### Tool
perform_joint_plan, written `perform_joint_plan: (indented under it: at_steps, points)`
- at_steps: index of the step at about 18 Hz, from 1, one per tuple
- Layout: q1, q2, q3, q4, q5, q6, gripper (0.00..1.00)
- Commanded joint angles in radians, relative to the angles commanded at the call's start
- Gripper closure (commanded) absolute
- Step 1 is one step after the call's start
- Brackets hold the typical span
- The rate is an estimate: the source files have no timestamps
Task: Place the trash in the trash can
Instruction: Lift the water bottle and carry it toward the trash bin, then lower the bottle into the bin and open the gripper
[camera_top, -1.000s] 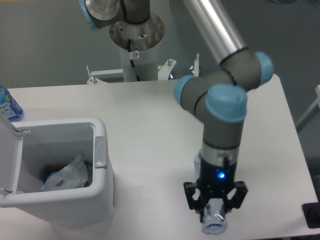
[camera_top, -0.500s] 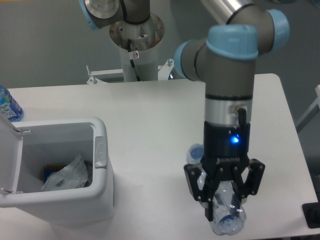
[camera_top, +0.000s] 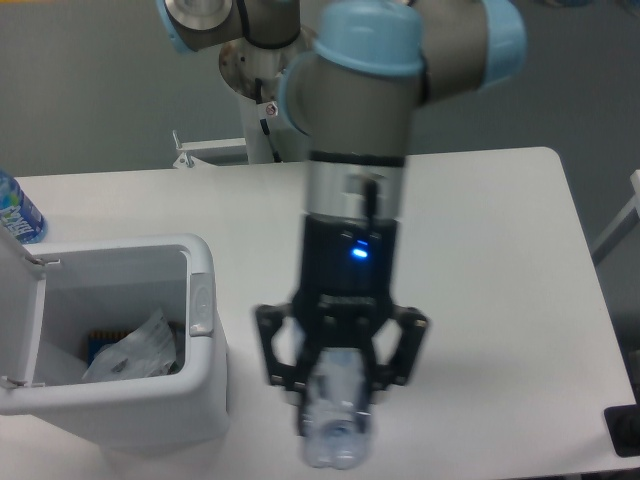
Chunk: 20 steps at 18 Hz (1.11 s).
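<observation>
My gripper is shut on the crushed clear plastic bottle, which hangs lifted above the table's front part, to the right of the trash can. The white trash can stands at the front left with its lid flipped open to the left. Inside it lies the crumpled translucent wrapper. The bottle's cap end is hidden by the gripper body.
An uncrushed bottle with a blue label stands at the table's far left edge behind the can. The arm's base column rises at the back centre. A dark object sits off the front right corner.
The gripper has risen with the bottle and carried it left, from the front right of the table towards the trash can.
</observation>
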Motion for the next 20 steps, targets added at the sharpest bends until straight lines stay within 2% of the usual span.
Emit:
perform_joint_plan:
  at_steps: [6,10,11,12,13,14,20]
  points:
    - [-0.101,0.002,-0.005,0.000,-0.009,-0.041,0.47]
    - [-0.161,-0.009,-0.047,0.000,-0.021,-0.042,0.46]
    - [-0.173,-0.009,-0.064,0.000,-0.023,-0.040,0.42]
    - [-0.178,-0.009,-0.074,0.000,-0.023,-0.037,0.31]
    - [-0.178,-0.009,-0.080,0.000,-0.021,-0.029,0.07]
    - [-0.178,-0.006,-0.081,0.000,-0.021,-0.016,0.00]
    - [-0.146,0.023,-0.080,0.000,-0.028,-0.015,0.00]
